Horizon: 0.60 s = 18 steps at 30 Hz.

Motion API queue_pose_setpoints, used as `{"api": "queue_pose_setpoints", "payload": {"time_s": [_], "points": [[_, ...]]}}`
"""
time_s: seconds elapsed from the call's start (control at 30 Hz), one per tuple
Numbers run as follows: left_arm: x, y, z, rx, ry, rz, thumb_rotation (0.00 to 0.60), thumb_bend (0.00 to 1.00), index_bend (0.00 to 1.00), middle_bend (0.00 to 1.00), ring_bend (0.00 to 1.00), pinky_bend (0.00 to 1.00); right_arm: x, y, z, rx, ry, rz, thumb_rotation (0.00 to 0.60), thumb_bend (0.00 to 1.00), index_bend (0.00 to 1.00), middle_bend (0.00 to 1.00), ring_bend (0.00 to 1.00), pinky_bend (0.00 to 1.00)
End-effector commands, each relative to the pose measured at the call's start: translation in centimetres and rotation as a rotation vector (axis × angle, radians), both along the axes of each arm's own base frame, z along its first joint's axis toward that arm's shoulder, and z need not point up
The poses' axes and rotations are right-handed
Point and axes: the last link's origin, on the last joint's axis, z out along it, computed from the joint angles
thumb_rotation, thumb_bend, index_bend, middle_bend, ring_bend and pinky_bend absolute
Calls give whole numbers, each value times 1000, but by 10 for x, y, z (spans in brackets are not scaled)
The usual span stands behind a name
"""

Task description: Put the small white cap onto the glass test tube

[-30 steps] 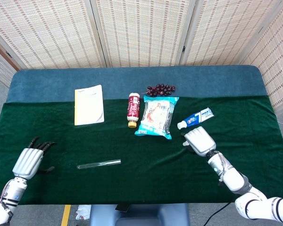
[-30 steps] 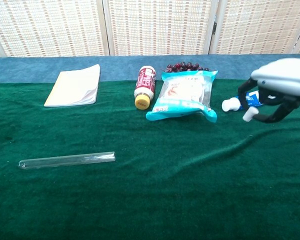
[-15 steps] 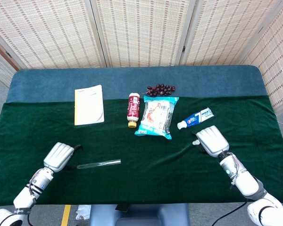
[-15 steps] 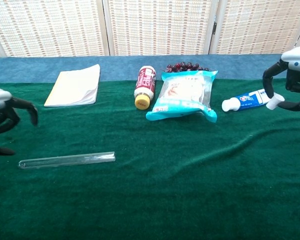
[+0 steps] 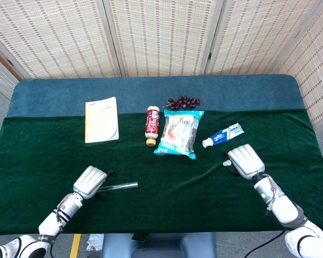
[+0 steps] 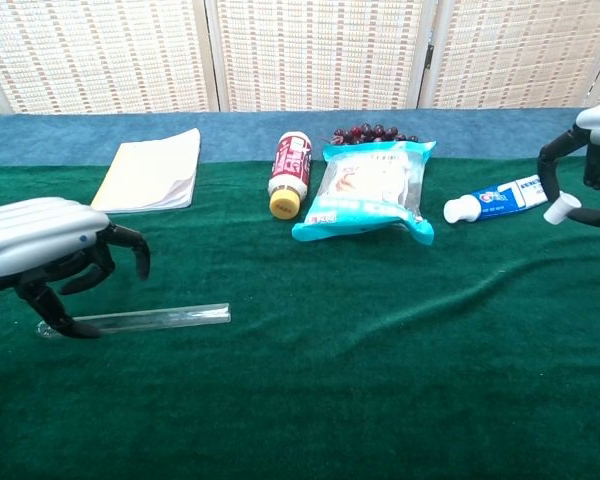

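White cap in right hand, clear from chest.

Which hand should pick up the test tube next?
Left. The left hand hangs right over the closed end of the test tube, holding nothing, while the right hand holds the white cap at the far side.

My head view looks steeply down on the whole table; my chest view sits low and near, facing across it.
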Motion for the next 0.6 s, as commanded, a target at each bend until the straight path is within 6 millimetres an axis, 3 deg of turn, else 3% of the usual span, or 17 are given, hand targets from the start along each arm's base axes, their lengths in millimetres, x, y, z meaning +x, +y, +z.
{"api": "queue_pose_setpoints", "payload": {"time_s": [0.03,0.47,0.6], "points": [[0,4,-6,13,24,9,600,173,398,865,843,790,-2,1,1,-1,-4,-4,588,575,784,1000,1000,1000],[-8,20,-2,88,98,56,600,180,404,871,845,790,-7,1,2,-6,-25,-12,589,576,785,1000,1000,1000],[-7,22,-2,62,76,85,600,255,427,872,846,790,-9,1,2,-8,-29,-17,589,576,785,1000,1000,1000]]}}
